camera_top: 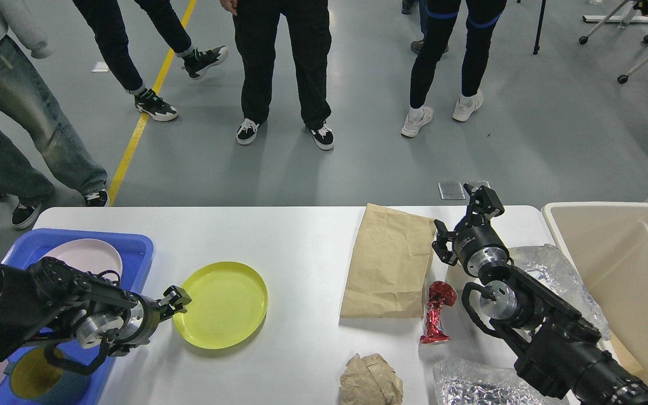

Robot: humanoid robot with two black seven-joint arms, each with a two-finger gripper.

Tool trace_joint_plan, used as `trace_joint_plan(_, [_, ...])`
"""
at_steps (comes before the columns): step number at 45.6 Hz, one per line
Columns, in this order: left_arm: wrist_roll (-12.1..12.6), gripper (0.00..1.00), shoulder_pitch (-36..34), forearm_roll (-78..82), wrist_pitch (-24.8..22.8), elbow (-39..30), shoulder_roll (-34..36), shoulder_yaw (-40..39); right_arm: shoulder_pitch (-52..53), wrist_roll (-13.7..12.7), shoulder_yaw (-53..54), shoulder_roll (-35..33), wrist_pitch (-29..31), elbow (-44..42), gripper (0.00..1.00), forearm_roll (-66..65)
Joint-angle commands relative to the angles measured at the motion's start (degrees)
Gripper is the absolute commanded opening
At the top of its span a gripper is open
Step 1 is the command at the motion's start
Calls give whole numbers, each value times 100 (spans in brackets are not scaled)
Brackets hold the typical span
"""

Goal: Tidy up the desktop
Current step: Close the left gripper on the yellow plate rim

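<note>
Now | left tool (178, 300) touching yellow plate (221, 304) (rim) | desktop (301, 242)

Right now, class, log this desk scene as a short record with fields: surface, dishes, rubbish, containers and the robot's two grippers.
surface: white desktop
dishes: yellow plate on the desktop; pink plate in the blue tray
rubbish: flat brown paper bag, red foil wrapper, crumpled paper ball, clear plastic wrap
containers: blue tray at left, beige bin at right
left gripper: at the yellow plate's left rim, grip unclear
right gripper: open, above the bag's right edge
</note>
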Motion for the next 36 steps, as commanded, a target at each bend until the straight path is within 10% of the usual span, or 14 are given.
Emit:
trace_joint_plan(1, [10,68,38,22,-8,13,-14,-69,0,0,-1,0,9,1,100,0])
trace_joint_plan(36, [-52,36,117,66,-131,110,-58,-86,0,0,-1,0,9,1,100,0])
